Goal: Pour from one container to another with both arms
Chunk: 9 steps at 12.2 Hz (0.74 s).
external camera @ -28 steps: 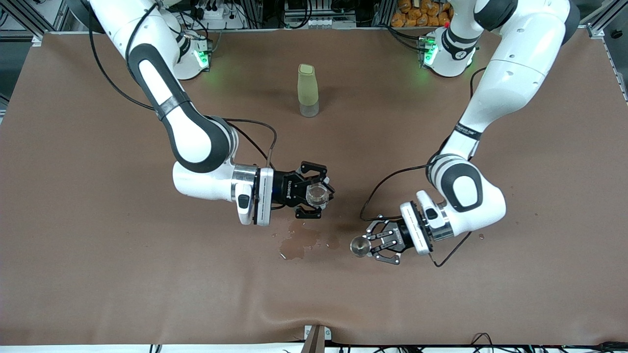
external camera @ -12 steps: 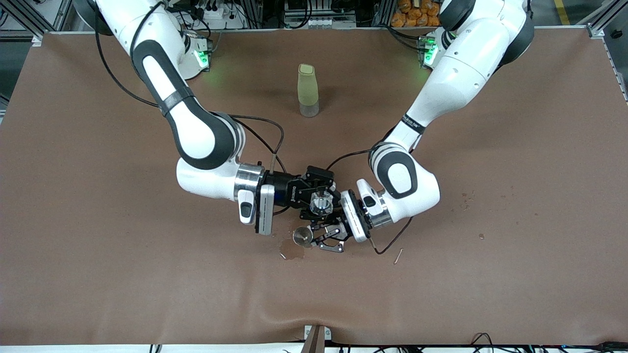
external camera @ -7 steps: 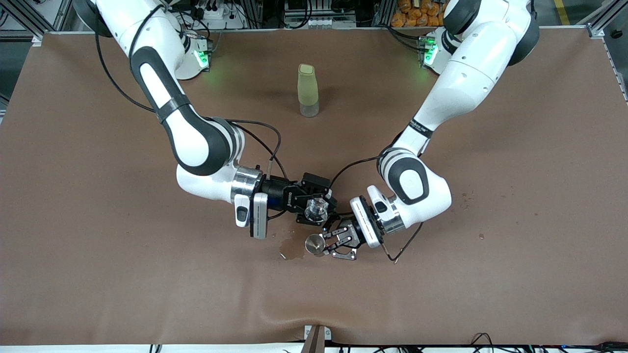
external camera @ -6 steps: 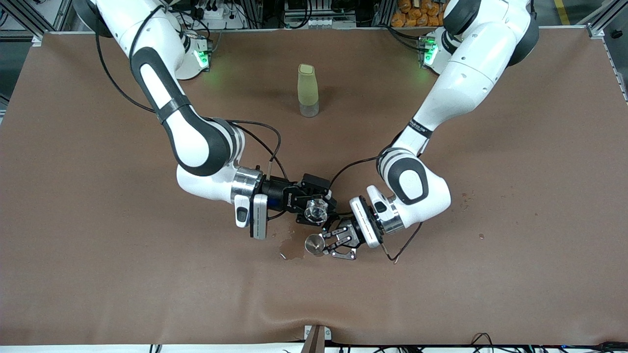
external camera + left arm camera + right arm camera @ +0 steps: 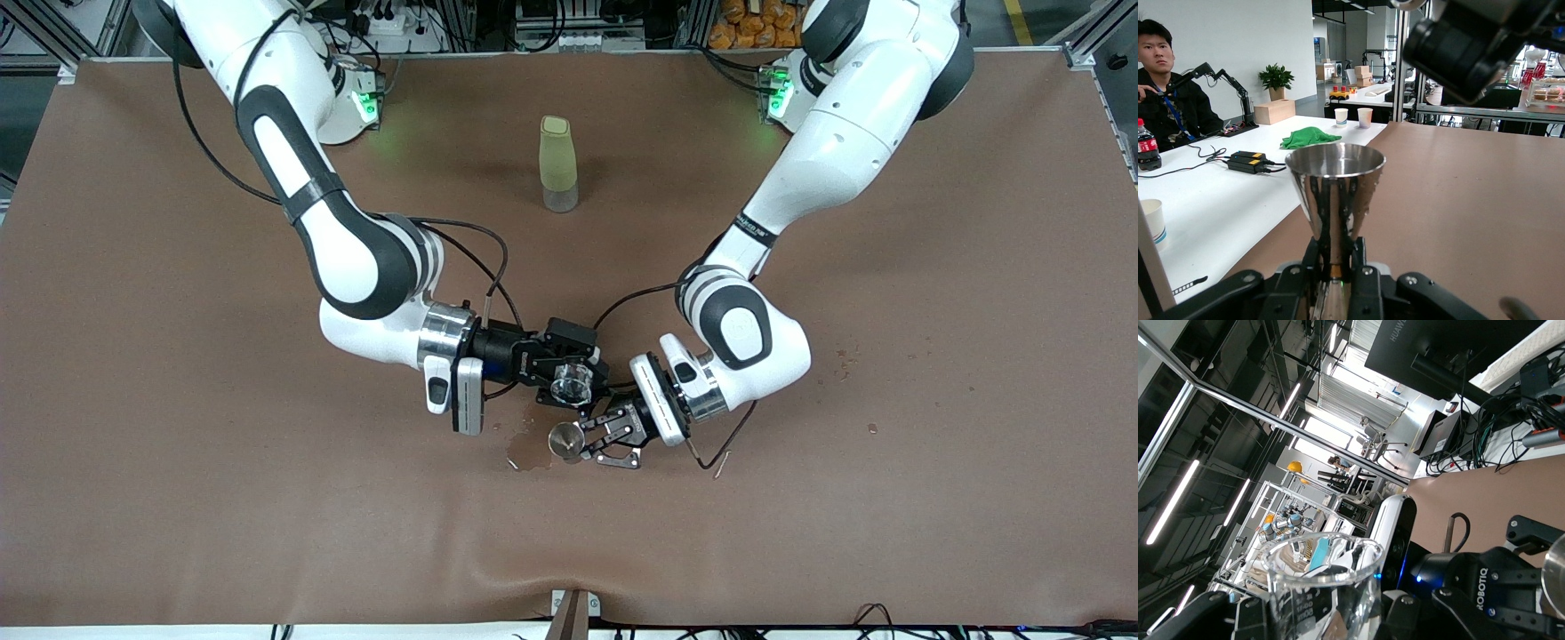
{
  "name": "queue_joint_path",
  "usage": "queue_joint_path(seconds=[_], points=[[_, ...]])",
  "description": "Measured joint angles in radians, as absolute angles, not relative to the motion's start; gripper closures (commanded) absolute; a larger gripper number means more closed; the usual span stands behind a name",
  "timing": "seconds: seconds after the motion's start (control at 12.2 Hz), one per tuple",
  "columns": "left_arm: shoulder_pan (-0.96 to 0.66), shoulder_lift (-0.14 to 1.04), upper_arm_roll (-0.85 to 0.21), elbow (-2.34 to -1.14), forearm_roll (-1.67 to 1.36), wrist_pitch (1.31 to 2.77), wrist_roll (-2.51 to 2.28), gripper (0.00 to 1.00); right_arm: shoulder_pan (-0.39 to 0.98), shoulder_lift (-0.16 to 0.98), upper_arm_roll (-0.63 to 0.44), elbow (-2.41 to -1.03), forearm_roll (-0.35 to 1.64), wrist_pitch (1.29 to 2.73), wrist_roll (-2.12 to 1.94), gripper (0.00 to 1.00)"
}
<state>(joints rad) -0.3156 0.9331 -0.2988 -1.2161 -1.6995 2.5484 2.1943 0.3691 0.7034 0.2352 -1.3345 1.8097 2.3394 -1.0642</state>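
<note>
A brown-covered table (image 5: 178, 498) fills the front view, with a dark wet stain (image 5: 529, 452) near its middle and a pale green bottle (image 5: 557, 164) standing upright well apart from both sets of jaws, nearer the arms' bases.

The right arm (image 5: 347, 258) reaches in from its base to the middle of the table. The right gripper (image 5: 569, 378) has its jaws closed on a clear glass beaker (image 5: 571, 384), carried tilted in the air. In the right wrist view the beaker's (image 5: 1321, 587) open rim stands just in front of those jaws.

The left arm (image 5: 800, 178) comes in from its own end. The left gripper (image 5: 594, 442) has its jaws closed on the narrow waist of a small steel measuring cup (image 5: 564, 438), held over the edge of the stain. In the left wrist view the cup (image 5: 1335, 183) stands upright above the black fingers (image 5: 1295, 280), mouth up.

The beaker sits just beside and above the steel cup; I cannot tell whether they touch.
</note>
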Motion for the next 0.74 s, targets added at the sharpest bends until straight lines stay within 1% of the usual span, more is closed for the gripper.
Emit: queue_joint_path(seconds=[0.74], points=[[-0.309, 0.933, -0.298, -1.216, -1.699, 2.530, 2.196, 1.00, 0.370, 0.703, 0.236, -1.326, 1.810, 2.339, -0.915, 1.00]])
